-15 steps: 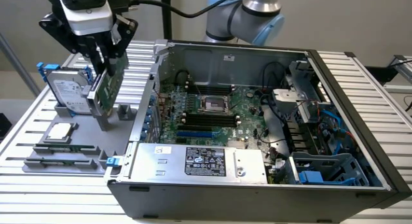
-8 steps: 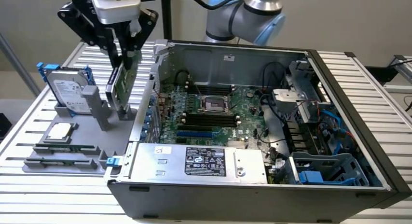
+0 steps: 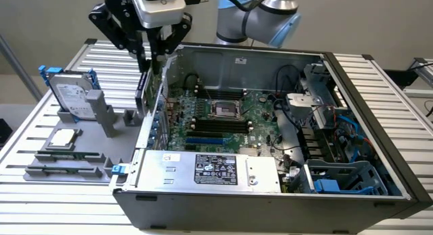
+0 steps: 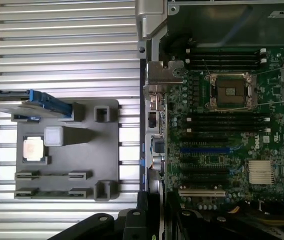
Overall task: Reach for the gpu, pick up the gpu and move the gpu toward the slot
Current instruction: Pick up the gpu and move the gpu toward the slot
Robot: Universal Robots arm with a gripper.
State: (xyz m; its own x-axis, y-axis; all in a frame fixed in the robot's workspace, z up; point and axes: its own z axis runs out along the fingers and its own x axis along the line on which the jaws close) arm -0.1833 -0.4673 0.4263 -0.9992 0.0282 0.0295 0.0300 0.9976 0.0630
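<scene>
- Gripper (image 3: 154, 63) is closing its dark fingers (image 3: 144, 55) on the gpu (image 3: 143, 90), holding it upright by its top edge.
- gpu is hanging edge-on just beside the open computer case (image 3: 352, 73), at the wall on the exterior view's left, above the grey fixture tray (image 3: 121, 139).
- Motherboard (image 3: 216, 118) is lying inside the case, its blue slot (image 4: 205, 149) empty.
- Hard drive (image 3: 71, 95) with blue rails and a processor chip (image 4: 33, 149) are sitting on the tray.
</scene>
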